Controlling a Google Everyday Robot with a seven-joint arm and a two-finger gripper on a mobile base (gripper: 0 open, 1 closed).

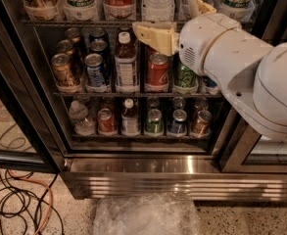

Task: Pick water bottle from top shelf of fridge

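The water bottle [157,1], clear and ribbed, stands on the top shelf [84,23] of the fridge [182,166]; only its lower body shows, the cap is cut off by the frame's top edge. My gripper [165,16] is open at top-shelf height, right in front of the bottle's base. One cream finger [155,35] points left just below the shelf edge. The other finger [201,6] rises to the right of the bottle. My large white arm [241,67] fills the right side and hides part of the middle rack's right end.
Tall cans in translucent trays [118,11] flank the bottle. The middle rack holds soda cans and a dark-liquid bottle [126,62]. A squat clear bottle [79,117] stands on the lower rack. Cables [15,199] and a clear plastic bag [148,214] lie on the floor.
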